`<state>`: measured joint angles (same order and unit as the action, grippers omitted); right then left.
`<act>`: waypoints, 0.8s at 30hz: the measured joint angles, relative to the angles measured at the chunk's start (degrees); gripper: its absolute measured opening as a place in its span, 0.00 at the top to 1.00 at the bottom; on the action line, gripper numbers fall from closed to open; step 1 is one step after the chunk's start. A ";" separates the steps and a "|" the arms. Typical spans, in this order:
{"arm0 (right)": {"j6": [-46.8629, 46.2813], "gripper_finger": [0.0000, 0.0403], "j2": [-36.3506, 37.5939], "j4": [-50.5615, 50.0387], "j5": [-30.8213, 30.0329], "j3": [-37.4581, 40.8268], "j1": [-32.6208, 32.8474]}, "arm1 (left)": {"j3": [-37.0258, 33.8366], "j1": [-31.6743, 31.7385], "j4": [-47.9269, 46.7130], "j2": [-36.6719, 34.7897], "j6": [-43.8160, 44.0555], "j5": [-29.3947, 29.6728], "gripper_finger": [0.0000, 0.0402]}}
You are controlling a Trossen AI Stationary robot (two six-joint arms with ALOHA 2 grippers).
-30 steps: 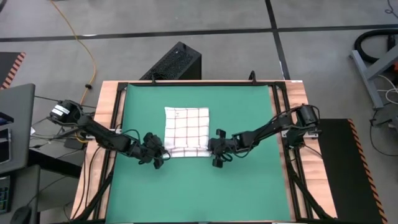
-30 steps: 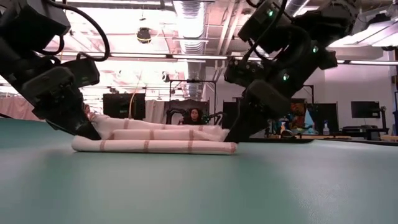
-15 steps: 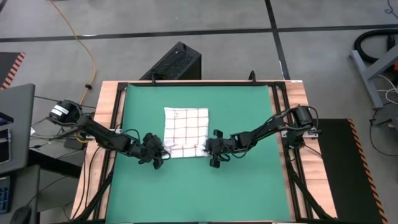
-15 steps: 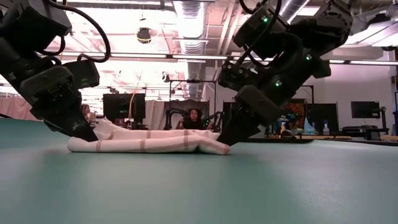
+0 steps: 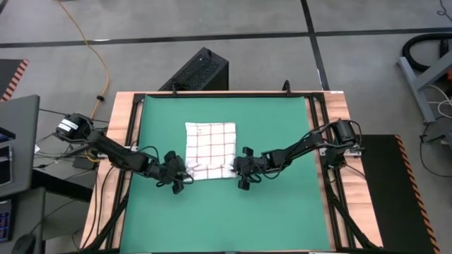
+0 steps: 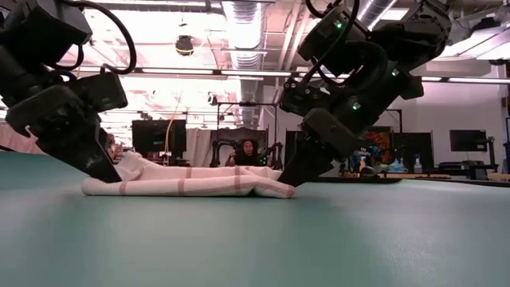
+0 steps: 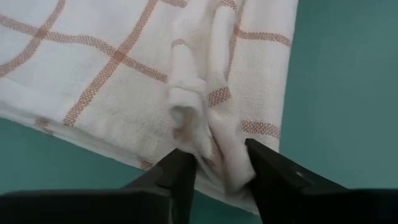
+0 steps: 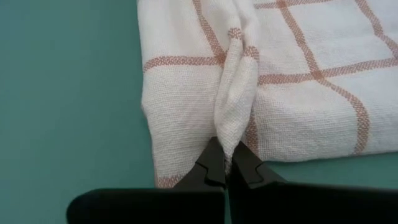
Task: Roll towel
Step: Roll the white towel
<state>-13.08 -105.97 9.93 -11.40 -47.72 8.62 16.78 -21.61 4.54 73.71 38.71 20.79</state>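
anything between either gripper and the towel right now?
Nothing visible. Both are already at the towel, at its near rolled edge: the right gripper is shut on a pinched fold at one end, and the left gripper has its fingers apart around a bunched fold at the other. Only bare green mat surrounds it.

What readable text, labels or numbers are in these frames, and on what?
None readable.
The towel carries only its red check grid, no lettering.
The green mat is blank.
Monitors and bottles in the room behind, seen in the low view, are too small and blurred to read.
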 joint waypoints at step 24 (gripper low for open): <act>0.59 0.98 -0.09 0.35 0.85 0.13 -0.04 | 1.31 -1.57 -13.19 -12.02 1.34 1.75 0.71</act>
<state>-12.49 -106.06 10.28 -10.55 -47.59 8.58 18.09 -23.18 -8.65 61.69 40.05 22.54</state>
